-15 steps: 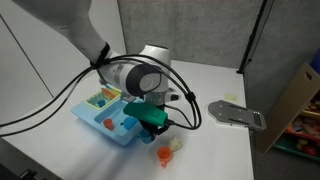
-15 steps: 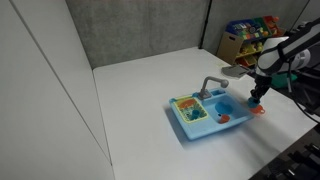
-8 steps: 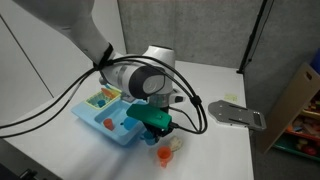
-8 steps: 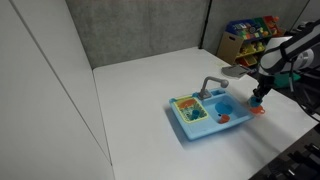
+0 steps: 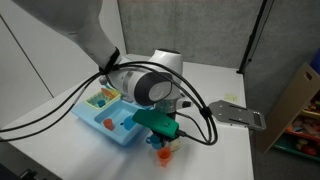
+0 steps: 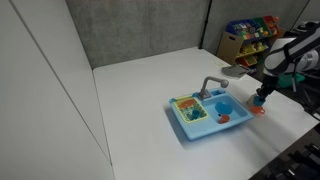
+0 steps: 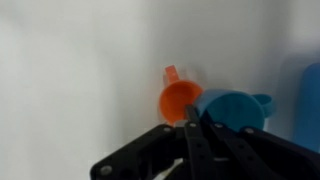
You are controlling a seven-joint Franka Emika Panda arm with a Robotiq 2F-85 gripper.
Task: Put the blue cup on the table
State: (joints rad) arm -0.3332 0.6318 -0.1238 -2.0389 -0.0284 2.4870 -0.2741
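In the wrist view the blue cup (image 7: 235, 108) sits against the orange cup (image 7: 178, 100) over the white table (image 7: 70, 80). My gripper (image 7: 200, 120) appears shut on the blue cup's rim, with one finger between the two cups. In both exterior views the gripper (image 5: 160, 130) (image 6: 264, 95) is low over the table, just above the orange cup (image 5: 161, 153) (image 6: 256, 110) and beside the light-blue toy sink (image 5: 100, 120) (image 6: 200, 118). The blue cup is visible below the gripper in the exterior views. I cannot tell whether the cup touches the table.
A grey flat device with a handle (image 5: 238, 113) lies on the table (image 5: 225, 85) beyond the gripper. The toy sink holds small coloured items and a grey tap (image 6: 210, 85). A shelf with colourful things (image 6: 250, 35) stands behind the table. The table's edge is close to the orange cup.
The gripper has moved slightly away from the sink, and now hangs right over the orange cup. The sink and the grey device have not moved.
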